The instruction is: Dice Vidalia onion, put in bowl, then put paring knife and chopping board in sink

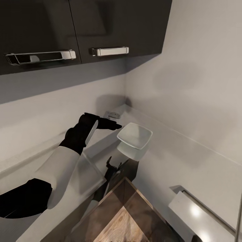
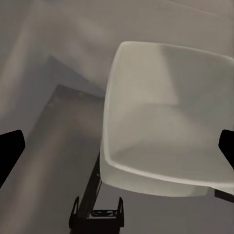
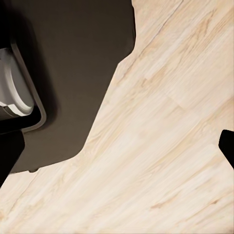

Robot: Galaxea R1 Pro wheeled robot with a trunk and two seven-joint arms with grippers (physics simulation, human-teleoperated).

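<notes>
The left arm reaches out over the grey surface (image 1: 188, 158) toward its far corner, and the left claw (image 1: 112, 126) hangs just beside the white bowl (image 1: 135, 138), near the bowl's rim and above it. In the left wrist view the bowl (image 2: 165, 126) sits between the two dark fingertips (image 2: 9, 151), which stand at opposite edges of the picture, so the claw is spread wide and grips nothing. The bowl looks bare inside and rests on the surface close to the far corner, where two pale walls meet. The glossy top mirrors the bowl and a dark bracket-like shape (image 2: 97, 214) below it. Dark wall cabinets (image 1: 84, 30) with chrome handles (image 1: 109, 51) hang above the corner. The right wrist view looks down on a pale wooden floor (image 3: 165, 146) and a dark panel (image 3: 73, 73) beside it; the right claw's fingertips (image 3: 226, 146) likewise sit at opposite edges, wide apart, with nothing between them.
</notes>
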